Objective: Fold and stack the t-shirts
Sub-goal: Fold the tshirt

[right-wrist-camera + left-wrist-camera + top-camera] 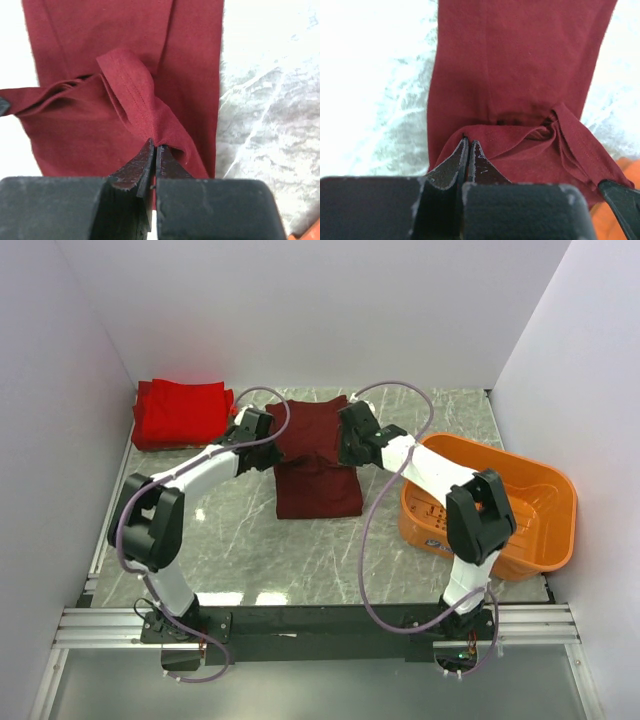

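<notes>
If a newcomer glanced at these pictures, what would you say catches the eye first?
The maroon t-shirt in the middle, partly folded, with the left claw and right claw each pinched shut on its cloth. Then the bright red t-shirts piled at the far left and the orange basket on the right.

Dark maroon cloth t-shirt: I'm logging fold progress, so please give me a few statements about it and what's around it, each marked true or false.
1. The left gripper and the right gripper each pinch the dark maroon cloth t-shirt. True.
2. The bright red cloth t-shirts lie inside the orange plastic basket. False: they lie folded on the table at its far left corner.
3. The right gripper's jaws stand wide open. False: they are shut on maroon cloth.
4. The maroon t-shirt lies between the red t-shirts and the basket. True.
</notes>
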